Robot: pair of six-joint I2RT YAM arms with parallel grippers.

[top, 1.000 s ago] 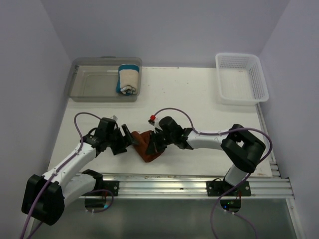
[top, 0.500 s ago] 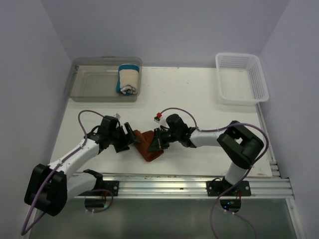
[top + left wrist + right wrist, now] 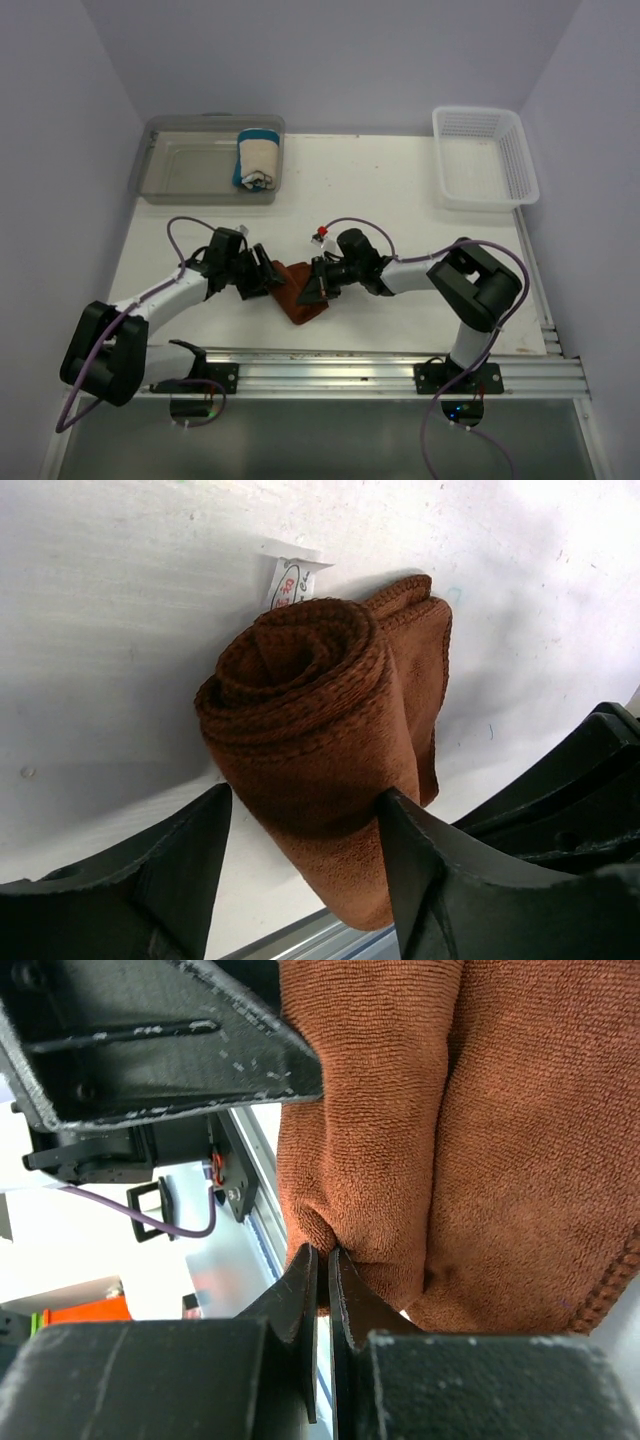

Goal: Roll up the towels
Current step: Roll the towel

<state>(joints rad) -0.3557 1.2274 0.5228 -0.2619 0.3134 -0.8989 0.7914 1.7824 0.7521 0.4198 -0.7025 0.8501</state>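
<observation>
room: white table [image 3: 400, 190] boxed in by pale lavender walls [image 3: 330, 60], both arms reaching in from the near edge
rust-brown terry towel [image 3: 296, 298]: mid-table toward the front, right between the 2 grippers. 1 end is wound into a fat spiral, the rest trails off loose
feel: soft, light and floppy, I reckon. The pile should grip fine, but that coil will probably spring open if let go
where to grab: across the spiral end, plus a pinch on the loose edge
left gripper [image 3: 300, 810]: fingers spread either side of the spiral, 1 looks to be touching it, no squeeze
right gripper [image 3: 321, 1262]: clenched tight on a fold of the brown cloth
clear plastic bin [image 3: 190, 165]: far left, holds the cream towel with blue edges [image 3: 256, 158], already rolled
white mesh basket [image 3: 478, 112]: far right, nothing in it that I can see
</observation>
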